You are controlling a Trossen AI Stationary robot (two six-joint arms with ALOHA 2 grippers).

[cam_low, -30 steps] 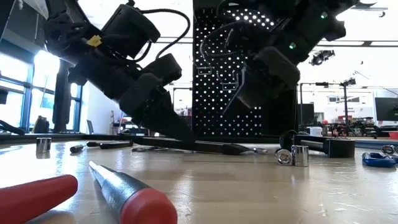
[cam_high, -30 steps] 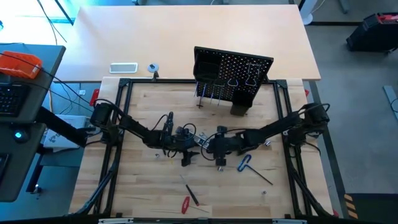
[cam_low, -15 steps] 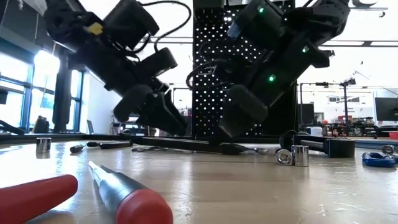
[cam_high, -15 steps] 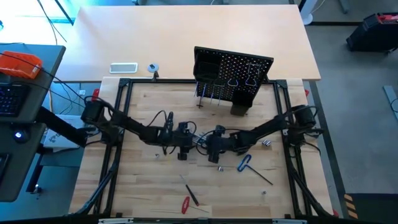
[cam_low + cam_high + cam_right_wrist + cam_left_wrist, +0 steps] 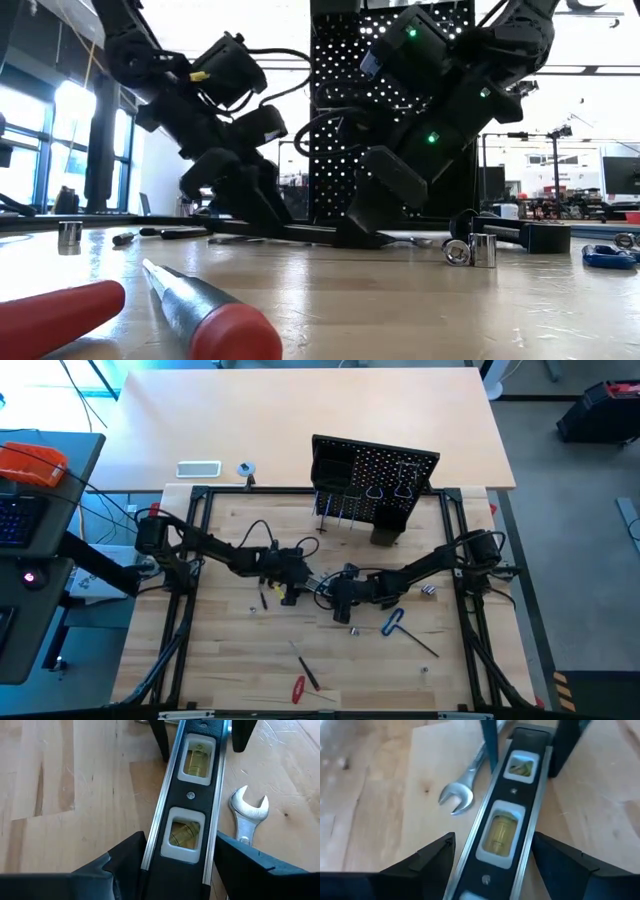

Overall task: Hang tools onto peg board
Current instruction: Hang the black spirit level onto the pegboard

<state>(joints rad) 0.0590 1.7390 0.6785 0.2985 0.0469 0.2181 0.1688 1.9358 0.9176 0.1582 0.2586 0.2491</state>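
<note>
level: the black-and-silver bar level [image 5: 502,827] lies flat on the counter [image 5: 240,660] near its middle, in front of the peg board; its vials face up.
long axis: in both wrist views the level runs lengthwise straight away from each camera, passing between that arm's own two fingers; the two arms face each other along this one axis.
left claw: the left claw [image 5: 492,852] is spread open and straddles one end of the level, a finger on either side, neither visibly pressing the rails; nothing held.
right claw: the right claw [image 5: 182,852] is closing and straddles the other end, fingers flanking the rails.
nearer arm: judged equal; both claws sit low over the level, in the high view meeting near the counter's centre.
wrench: the silver wrench [image 5: 462,790] lies just beside the level, roughly parallel to it, its open jaw end clear of the fingers.
peg board: the peg board [image 5: 375,482] stands upright at the counter's far edge, well apart from the level, wire hooks showing on its face.
other tools: blue-handled hex key [image 5: 392,622] and red-handled screwdriver [image 5: 298,687] lie nearer the front edge, untouched.
coming move, as judged: each claw needs only to close across the level's narrow width.
</note>
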